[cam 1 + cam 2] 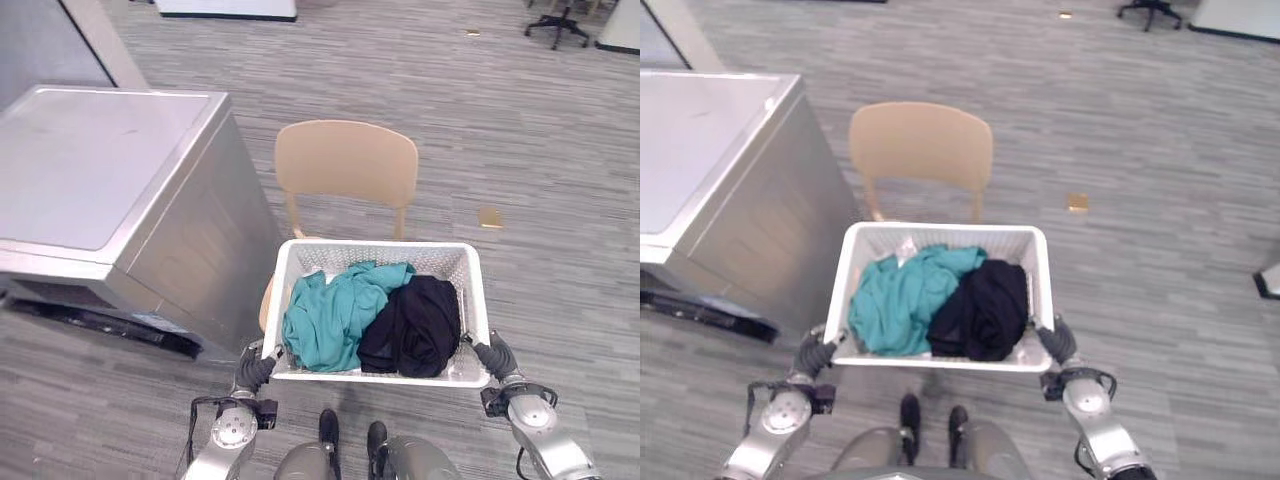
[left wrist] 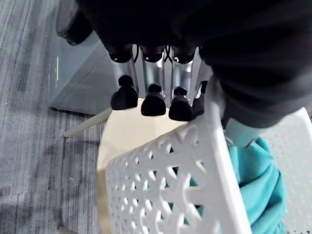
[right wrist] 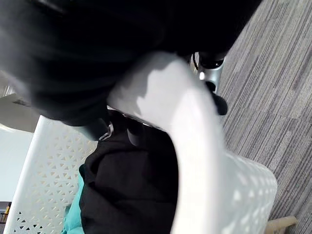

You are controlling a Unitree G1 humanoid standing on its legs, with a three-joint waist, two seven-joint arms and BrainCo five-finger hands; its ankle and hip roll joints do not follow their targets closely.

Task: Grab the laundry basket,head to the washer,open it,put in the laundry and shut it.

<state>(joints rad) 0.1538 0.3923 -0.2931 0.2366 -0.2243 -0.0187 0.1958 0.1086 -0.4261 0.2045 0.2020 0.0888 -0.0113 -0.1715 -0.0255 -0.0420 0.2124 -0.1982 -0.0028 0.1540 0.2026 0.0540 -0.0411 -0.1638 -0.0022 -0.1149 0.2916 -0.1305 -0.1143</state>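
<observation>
L hand (image 1: 254, 372) + R hand (image 1: 497, 355) curled on laundry basket (image 1: 300, 262) rims, basket btwn them, over chair (image 1: 345, 165).

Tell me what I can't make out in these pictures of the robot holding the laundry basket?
- Chair seat: mostly hidden under the laundry basket in the eye views.
- Washer door: out of sight; the eye views show its top and one side.
- Right hand fingers: the basket rim covers them in the right wrist view.
- Anything beneath the teal garment and black garment: buried.
</observation>
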